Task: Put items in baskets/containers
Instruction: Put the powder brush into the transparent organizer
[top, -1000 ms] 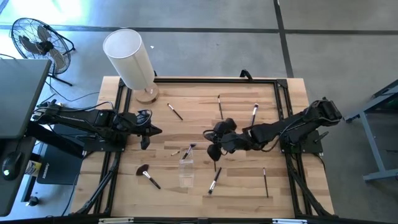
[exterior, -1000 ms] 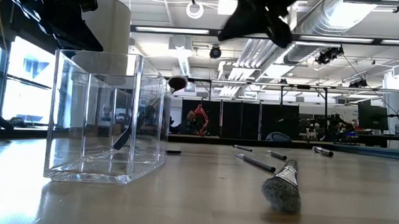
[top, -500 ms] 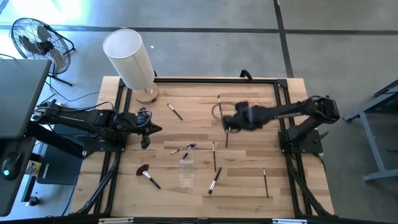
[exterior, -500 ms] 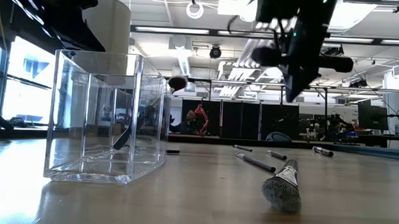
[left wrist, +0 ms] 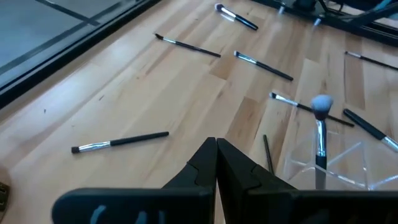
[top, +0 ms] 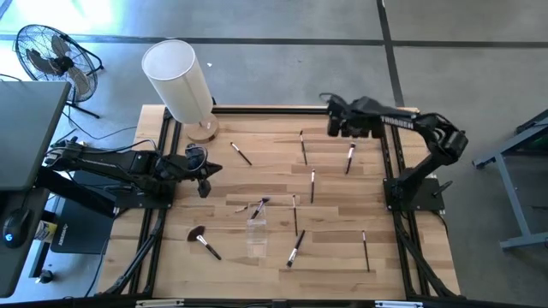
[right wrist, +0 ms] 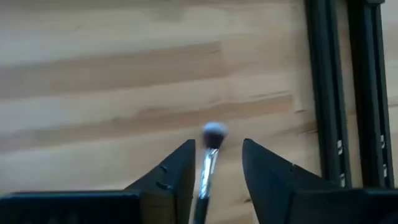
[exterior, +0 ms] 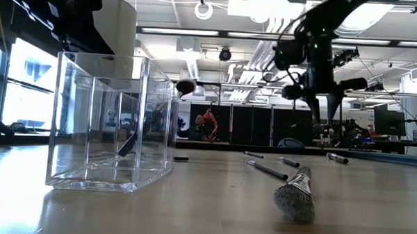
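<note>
1. Brushes (top: 295, 214), thin, dark-handled, lie scattered on the pale wooden worktop (top: 274, 265) around a clear cup (exterior: 111, 120).
2. Right claw (top: 336, 120) hangs open, empty, over the worktop's far edge.
3. Left claw (left wrist: 216, 149) is closed, empty.
4. The low view shows the cup's faceted walls.

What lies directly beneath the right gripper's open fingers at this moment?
Under the right gripper, its fingers apart, one makeup brush lies on the wooden table, its pale head showing. The handle runs out of view between the fingers.

Open wood at table (top: 342, 257) lower right and far left edge. Centre cluttered: clear cup (top: 256, 235), scattered brushes (top: 295, 216). White cylinder (top: 178, 81) blocks upper left; right arm (top: 402, 124) spans upper right.
</note>
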Action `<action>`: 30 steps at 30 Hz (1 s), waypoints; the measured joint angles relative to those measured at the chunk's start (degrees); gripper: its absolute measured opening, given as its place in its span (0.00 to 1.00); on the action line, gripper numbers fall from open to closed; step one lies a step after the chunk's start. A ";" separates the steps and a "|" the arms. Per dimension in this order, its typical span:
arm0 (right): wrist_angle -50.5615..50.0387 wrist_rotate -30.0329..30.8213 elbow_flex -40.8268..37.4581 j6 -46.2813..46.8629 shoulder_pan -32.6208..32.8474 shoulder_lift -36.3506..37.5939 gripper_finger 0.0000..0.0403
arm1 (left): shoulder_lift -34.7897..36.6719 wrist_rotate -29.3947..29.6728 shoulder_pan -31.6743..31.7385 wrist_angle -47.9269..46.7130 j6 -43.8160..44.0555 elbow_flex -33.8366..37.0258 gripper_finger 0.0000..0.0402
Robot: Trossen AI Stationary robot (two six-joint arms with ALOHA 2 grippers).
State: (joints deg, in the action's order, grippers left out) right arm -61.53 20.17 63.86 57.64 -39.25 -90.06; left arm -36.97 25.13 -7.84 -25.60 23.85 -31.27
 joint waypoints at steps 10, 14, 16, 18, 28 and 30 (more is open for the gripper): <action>4.70 -8.63 0.00 -9.43 -10.57 -5.91 0.31 | -0.02 1.28 -0.02 0.04 3.06 0.00 0.00; 5.31 -9.88 0.00 -9.91 -10.69 -9.92 0.30 | -0.02 1.26 -0.04 0.04 4.08 0.00 0.00; 4.94 -9.91 0.00 -9.79 -10.63 -11.34 0.29 | -0.02 0.98 -0.04 0.02 4.68 0.00 0.00; 4.54 -10.03 0.00 -9.69 -10.62 -12.37 0.29 | -0.02 0.57 -0.04 -0.07 4.97 0.00 0.00; 1.43 -11.71 -0.42 -9.69 -10.62 -13.05 0.29 | -0.02 -0.37 -0.04 -1.72 4.97 0.00 0.00; 2.66 -13.61 -2.28 -9.22 -10.62 -13.05 0.29 | -0.02 -0.22 -0.04 -1.87 4.98 0.00 0.00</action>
State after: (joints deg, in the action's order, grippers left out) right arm -58.87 6.56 61.58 48.42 -49.87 -103.11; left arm -36.99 24.91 -7.88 -27.47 28.82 -31.27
